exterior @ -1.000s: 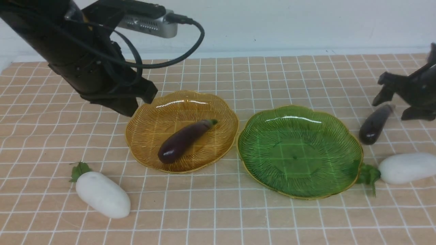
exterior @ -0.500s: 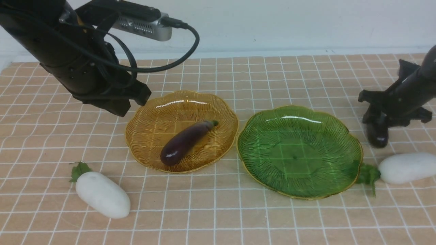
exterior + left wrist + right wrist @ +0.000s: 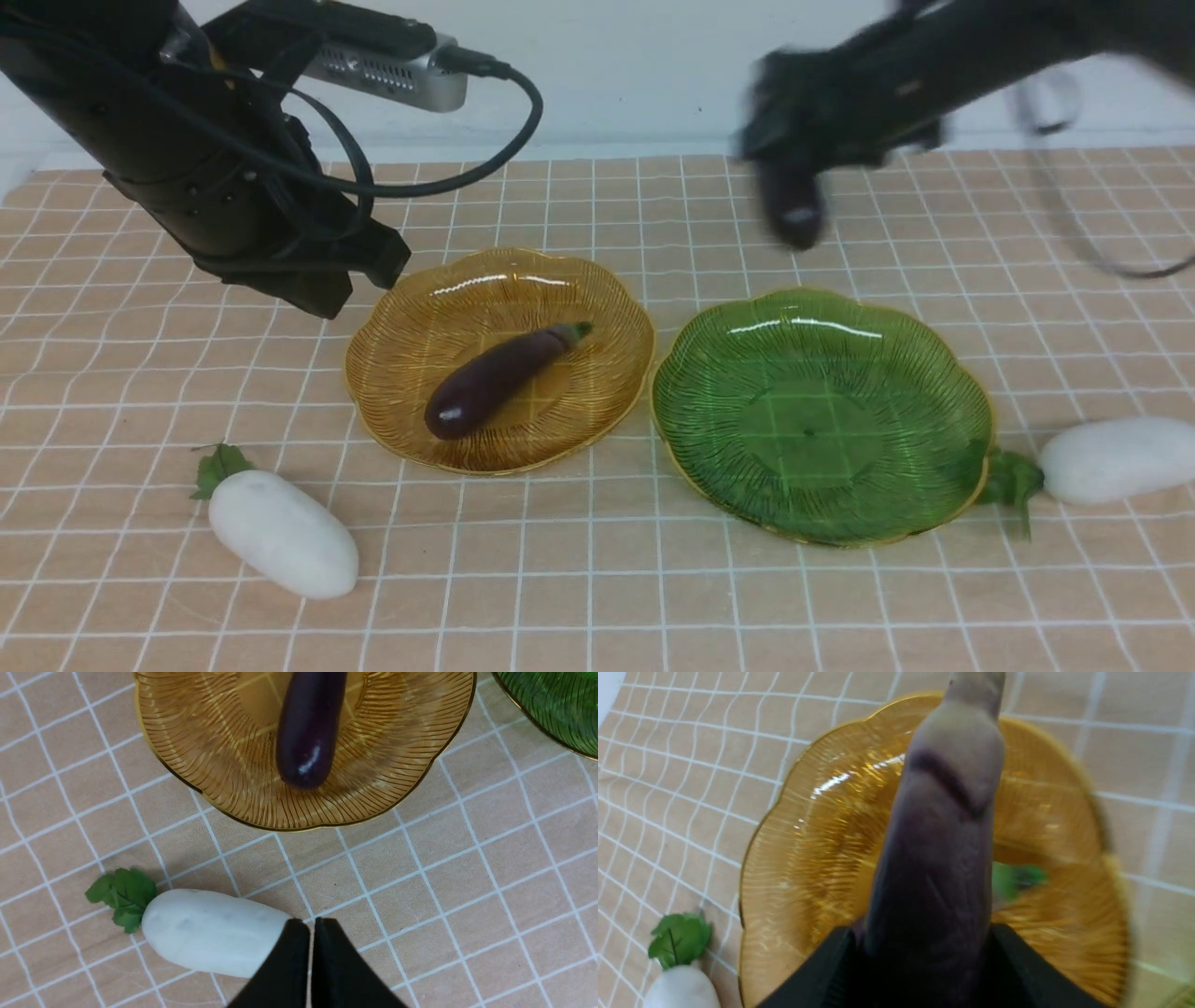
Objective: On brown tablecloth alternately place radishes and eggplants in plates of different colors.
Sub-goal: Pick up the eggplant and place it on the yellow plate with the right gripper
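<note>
Over the tablecloth (image 3: 597, 579), right hand (image 3: 794, 173) gripping eggplant (image 3: 794, 217)

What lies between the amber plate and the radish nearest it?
Nothing but bare brown tablecloth separates amber plate from radish, per left wrist view.

Motion blur smears the right gripper (image 3: 794, 168) and held eggplant (image 3: 794, 219) in the front view. One radish (image 3: 1111, 459) runs off that view's edge. From the right wrist, only the cap of the plated eggplant (image 3: 1017, 877) shows.

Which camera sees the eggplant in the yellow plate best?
The front view: the whole eggplant shows, stem included. The left wrist view cuts off its stem end; in the right wrist view the held eggplant hides most.
</note>
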`<state>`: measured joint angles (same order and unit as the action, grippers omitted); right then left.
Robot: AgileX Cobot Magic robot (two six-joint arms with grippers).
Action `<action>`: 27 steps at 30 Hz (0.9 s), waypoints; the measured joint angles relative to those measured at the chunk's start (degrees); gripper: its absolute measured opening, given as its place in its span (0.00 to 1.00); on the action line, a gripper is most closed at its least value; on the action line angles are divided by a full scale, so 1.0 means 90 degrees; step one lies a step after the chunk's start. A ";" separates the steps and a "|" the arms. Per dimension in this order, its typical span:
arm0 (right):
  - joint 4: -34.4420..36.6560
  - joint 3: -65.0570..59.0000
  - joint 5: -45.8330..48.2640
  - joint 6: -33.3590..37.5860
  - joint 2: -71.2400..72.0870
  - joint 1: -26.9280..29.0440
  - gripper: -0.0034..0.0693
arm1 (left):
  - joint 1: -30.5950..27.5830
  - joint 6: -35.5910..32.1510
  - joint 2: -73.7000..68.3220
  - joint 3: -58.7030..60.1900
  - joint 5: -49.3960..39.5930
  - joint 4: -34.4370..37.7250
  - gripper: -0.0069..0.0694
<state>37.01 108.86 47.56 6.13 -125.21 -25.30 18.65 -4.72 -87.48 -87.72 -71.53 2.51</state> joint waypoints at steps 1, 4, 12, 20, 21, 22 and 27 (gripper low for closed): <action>0.0116 0.0000 -0.0214 0.0000 -0.0122 -0.0098 0.50 | 0.0000 0.0007 0.0000 0.0000 0.0000 0.0000 0.09; 0.0339 0.0000 -0.0594 0.0000 -0.0420 -0.0250 0.50 | 0.0000 0.0058 0.0000 0.0000 0.0000 0.0000 0.09; 0.0712 0.0000 -0.0837 0.0007 -0.0906 -0.0290 0.64 | 0.0000 0.0074 0.0000 0.0000 0.0000 0.0062 0.09; 0.0694 0.0000 -0.0445 0.0007 -0.0843 -0.0197 0.77 | 0.0000 0.0074 0.0000 0.0000 0.0000 0.0119 0.09; 0.0654 0.0000 -0.0267 0.0013 -0.0773 -0.0134 0.77 | 0.0000 0.0074 0.0000 0.0000 0.0000 0.0119 0.09; 0.0602 0.0000 -0.0138 0.0020 -0.0684 -0.0055 0.78 | 0.0000 0.0074 0.0005 0.0000 0.0000 0.0119 0.09; 0.0112 0.0280 0.1281 0.0020 -0.0034 0.0698 0.76 | 0.0000 0.0074 0.0066 0.0000 0.0000 0.0119 0.09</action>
<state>38.02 111.38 59.09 6.31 -125.51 -19.02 18.65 -4.05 -86.89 -87.72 -71.53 3.58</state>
